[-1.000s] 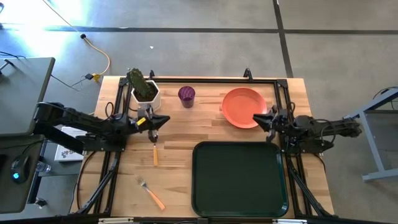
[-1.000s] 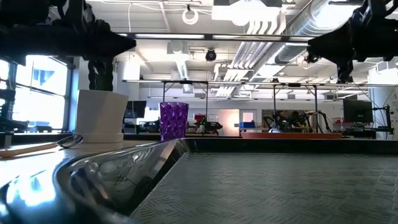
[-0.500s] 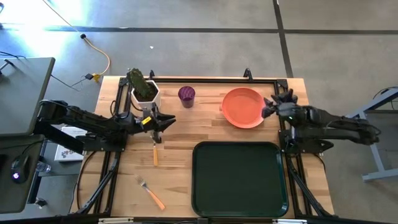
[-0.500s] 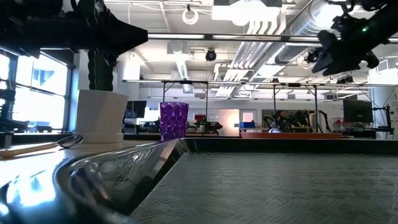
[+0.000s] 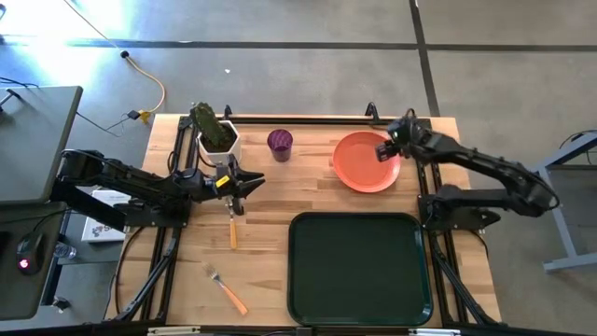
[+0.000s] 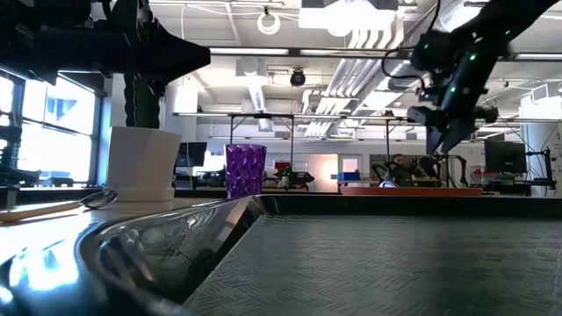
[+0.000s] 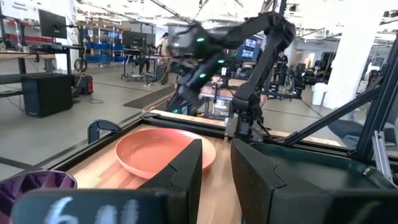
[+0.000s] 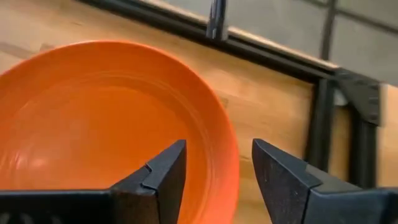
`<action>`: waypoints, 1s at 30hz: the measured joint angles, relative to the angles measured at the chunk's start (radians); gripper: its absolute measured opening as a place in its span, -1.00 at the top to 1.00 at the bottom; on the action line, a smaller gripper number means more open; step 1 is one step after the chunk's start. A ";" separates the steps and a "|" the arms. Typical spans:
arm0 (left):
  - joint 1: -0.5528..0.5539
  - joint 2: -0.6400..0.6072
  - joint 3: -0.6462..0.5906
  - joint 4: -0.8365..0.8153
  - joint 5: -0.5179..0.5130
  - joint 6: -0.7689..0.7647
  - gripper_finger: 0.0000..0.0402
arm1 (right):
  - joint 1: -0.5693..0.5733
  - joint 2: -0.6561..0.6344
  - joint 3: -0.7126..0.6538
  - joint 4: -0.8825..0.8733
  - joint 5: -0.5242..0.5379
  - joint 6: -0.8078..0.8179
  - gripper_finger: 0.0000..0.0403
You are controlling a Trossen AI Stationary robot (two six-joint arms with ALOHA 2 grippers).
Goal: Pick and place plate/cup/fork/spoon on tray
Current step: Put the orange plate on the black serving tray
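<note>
Right gripper [image 5: 385, 152], open, hovers over the plate's [image 5: 362, 164] right rim, upper right of the desk [image 5: 270, 201]. Left gripper [image 5: 244, 182], fingers parted and empty, above the spoon [image 5: 232, 227], center left.

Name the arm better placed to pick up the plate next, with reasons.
Right. The right gripper hangs open over the orange plate's rim, fingers straddling its edge. The left gripper sits across the table above the spoon.
</note>
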 joint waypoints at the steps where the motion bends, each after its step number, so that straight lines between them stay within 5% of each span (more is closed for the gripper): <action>1: 0.000 0.000 0.000 0.000 0.000 0.000 0.62 | -0.036 0.033 0.006 0.016 -0.053 -0.026 0.10; 5: 0.000 0.000 0.000 -0.001 -0.026 0.001 0.62 | -0.153 0.161 0.034 0.058 -0.208 -0.128 0.04; 10: 0.000 0.000 0.000 -0.010 -0.053 -0.007 0.62 | -0.242 0.290 0.072 0.063 -0.143 -0.181 0.00; 17: -0.001 -0.001 0.000 -0.037 -0.051 -0.016 0.62 | -0.265 0.397 0.113 0.059 -0.199 -0.216 0.05; 30: 0.000 -0.001 0.000 -0.053 -0.051 -0.035 0.62 | -0.258 0.485 0.167 0.005 -0.181 -0.235 0.68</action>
